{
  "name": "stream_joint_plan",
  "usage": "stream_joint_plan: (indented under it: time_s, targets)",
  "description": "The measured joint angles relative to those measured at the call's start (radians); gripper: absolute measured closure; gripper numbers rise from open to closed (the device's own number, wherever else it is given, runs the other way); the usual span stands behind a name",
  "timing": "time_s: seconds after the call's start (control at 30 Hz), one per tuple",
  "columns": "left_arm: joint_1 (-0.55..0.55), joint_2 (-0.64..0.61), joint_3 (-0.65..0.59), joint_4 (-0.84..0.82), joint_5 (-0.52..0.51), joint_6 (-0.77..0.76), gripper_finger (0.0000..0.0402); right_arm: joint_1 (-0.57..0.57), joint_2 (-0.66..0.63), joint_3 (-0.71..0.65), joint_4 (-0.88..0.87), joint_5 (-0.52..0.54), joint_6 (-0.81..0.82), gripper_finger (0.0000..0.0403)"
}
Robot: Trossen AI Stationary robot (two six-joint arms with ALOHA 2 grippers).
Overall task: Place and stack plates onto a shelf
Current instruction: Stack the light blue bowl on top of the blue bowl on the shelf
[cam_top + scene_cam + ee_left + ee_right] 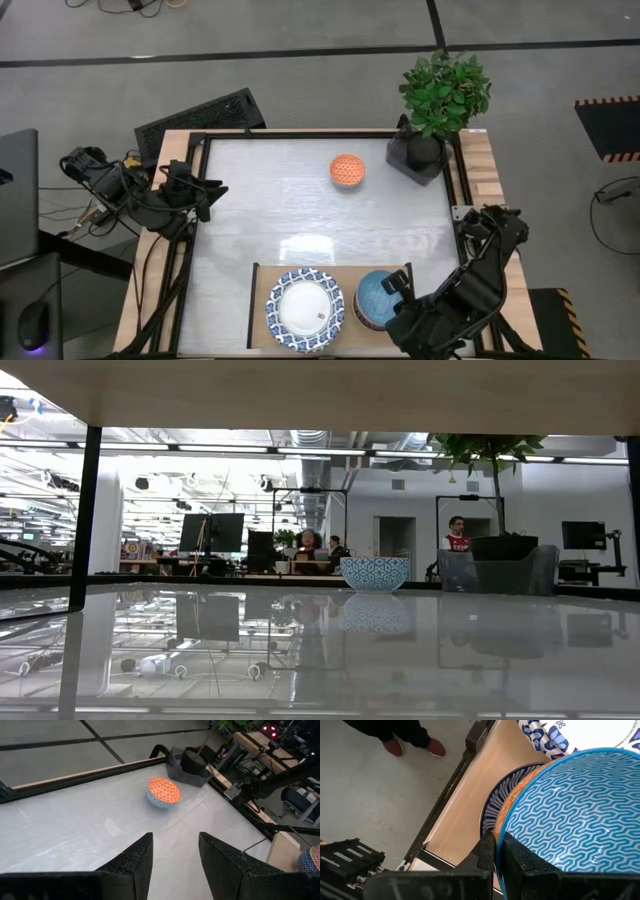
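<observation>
Overhead, the shelf (262, 300) lies at six o'clock on the counter (300, 200), with the plates (305, 309) stacked on its left half. Beside them a blue bowl (375, 297) sits on the shelf's right half, and the right gripper (397, 285) reaches in from five o'clock, the arm folded low over the counter's corner. The left gripper (212, 190) waits at nine o'clock, pointing inward. An orange bowl (347, 170) stands near twelve o'clock; a potted plant (440, 110) sits at one o'clock.

From the counter-level camera, only a patterned bowl (375, 573) and the plant's pot (505, 560) show; no gripper appears.

Past the left wrist, its fingers (135, 862) stand spread with nothing between them, aimed toward the orange bowl.

Past the right wrist, the fingers (487, 852) are pressed together, pinching the blue bowl's rim, apparently to nest it into a striped bowl (495, 805) beneath.
</observation>
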Motion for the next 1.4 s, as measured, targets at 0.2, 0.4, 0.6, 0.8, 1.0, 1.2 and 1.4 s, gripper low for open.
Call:
stream_joint_plan:
  time_s: [0.2, 0.4, 0.6, 0.8, 1.0, 1.2, 1.4]
  targets:
    - [0.0, 0.0, 0.0, 0.0, 0.0, 0.0, 0.0258, -0.007, 0.0, 0.0, 0.0, -0.024, -0.001, 0.0369]
    - [0.0, 0.0, 0.0, 0.0, 0.0, 0.0, 0.0258, -0.008, 0.0, -0.052, 0.001, -0.041, -0.004, 0.0369]
    - [0.0, 0.0, 0.0, 0.0, 0.0, 0.0, 0.0258, -0.013, 0.0, -0.068, 0.0, -0.054, -0.001, 0.0369]
    - [0.0, 0.0, 0.0, 0.0, 0.0, -0.008, 0.0258, -0.014, 0.0, -0.068, 0.0, -0.05, -0.003, 0.0369]
    - [0.0, 0.0, 0.0, 0.0, 0.0, -0.008, 0.0258, -0.014, 0.0, -0.068, 0.0, -0.034, -0.022, 0.0369]
    - [0.0, 0.0, 0.0, 0.0, -0.002, -0.008, 0.0258, -0.012, 0.0, -0.068, 0.0, -0.023, -0.056, 0.0369]
    - [0.0, 0.0, 0.0, 0.0, -0.002, -0.008, 0.0258, -0.009, 0.0, -0.068, -0.001, -0.005, -0.09, 0.0369]
